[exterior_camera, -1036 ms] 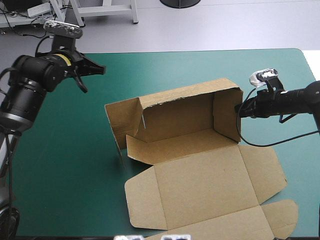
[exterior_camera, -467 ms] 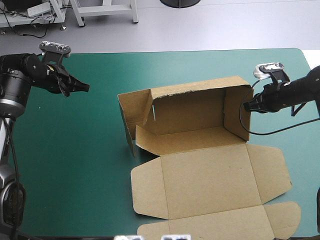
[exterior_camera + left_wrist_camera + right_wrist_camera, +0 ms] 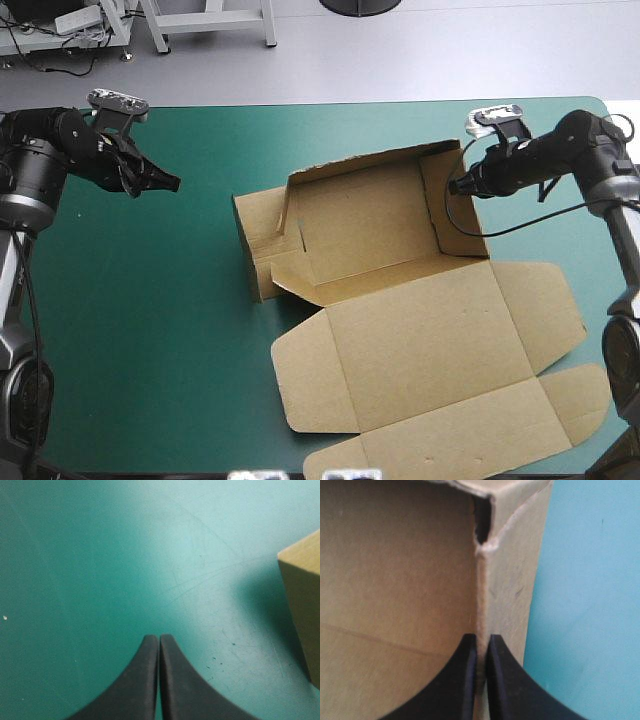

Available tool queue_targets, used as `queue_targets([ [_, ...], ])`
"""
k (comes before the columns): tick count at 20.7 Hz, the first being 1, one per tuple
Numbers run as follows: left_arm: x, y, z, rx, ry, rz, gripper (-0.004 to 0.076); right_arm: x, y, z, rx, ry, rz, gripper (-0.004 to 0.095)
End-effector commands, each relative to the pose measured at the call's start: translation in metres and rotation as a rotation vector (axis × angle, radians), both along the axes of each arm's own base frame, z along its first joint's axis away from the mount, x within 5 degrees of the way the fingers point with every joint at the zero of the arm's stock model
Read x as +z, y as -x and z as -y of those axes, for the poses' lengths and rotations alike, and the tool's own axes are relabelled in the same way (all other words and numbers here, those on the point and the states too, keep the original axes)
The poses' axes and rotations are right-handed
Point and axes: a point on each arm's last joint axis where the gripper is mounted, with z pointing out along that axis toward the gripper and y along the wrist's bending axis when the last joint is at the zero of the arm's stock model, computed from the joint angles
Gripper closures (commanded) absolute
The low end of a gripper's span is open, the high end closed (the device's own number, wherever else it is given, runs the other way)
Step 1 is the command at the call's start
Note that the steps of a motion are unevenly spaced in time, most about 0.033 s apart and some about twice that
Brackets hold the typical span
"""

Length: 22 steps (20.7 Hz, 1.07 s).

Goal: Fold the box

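The brown box [image 3: 365, 225] stands mid-table with its back and side walls raised. Its lid [image 3: 430, 350] lies flat toward the table's front edge. My right gripper [image 3: 455, 187] is shut on the top edge of the box's right wall. In the right wrist view that wall's edge [image 3: 482, 605] runs up between the black fingers of the right gripper [image 3: 482, 647]. My left gripper [image 3: 172, 182] hovers shut over the cover, well to the left of the box. In the left wrist view the left gripper [image 3: 159, 642] holds nothing. A corner of the box [image 3: 302, 595] shows ahead and to one side.
The teal-green cover [image 3: 140, 330] stretches between my left gripper and the box. The lid's front flap [image 3: 440, 455] reaches close to the table's front edge. The table's rounded far right corner [image 3: 600, 105] lies just behind my right arm.
The box has swung round, its right wall drawn toward the far edge by my right gripper. Its left wall now folds inward. My left gripper has barely moved since the frame just before.
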Motion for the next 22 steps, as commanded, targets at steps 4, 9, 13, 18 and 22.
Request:
queue_targets([
  [4, 0.021, 0.007, -0.001, -0.012, 0.0, 0.093, 0.0729, -0.015, -0.02, -0.018, 0.078, 0.022, -0.022, 0.0912],
  [9, 0.013, 0.002, 0.0, -0.015, 0.006, 0.07, 0.0729, -0.012, -0.027, -0.016, 0.048, 0.027, 0.058, 0.0898],
  [13, 0.007, -0.001, 0.0, -0.02, 0.006, 0.053, 0.0729, -0.017, -0.033, -0.016, 0.058, 0.048, 0.093, 0.0783],
  [18, 0.007, -0.001, 0.0, -0.023, 0.003, 0.054, 0.0729, -0.024, -0.04, -0.015, 0.039, 0.051, 0.108, 0.0638],
  [22, 0.007, -0.001, 0.0, -0.023, 0.003, 0.054, 0.0729, -0.015, -0.04, -0.015, 0.045, 0.05, 0.116, 0.0638],
])
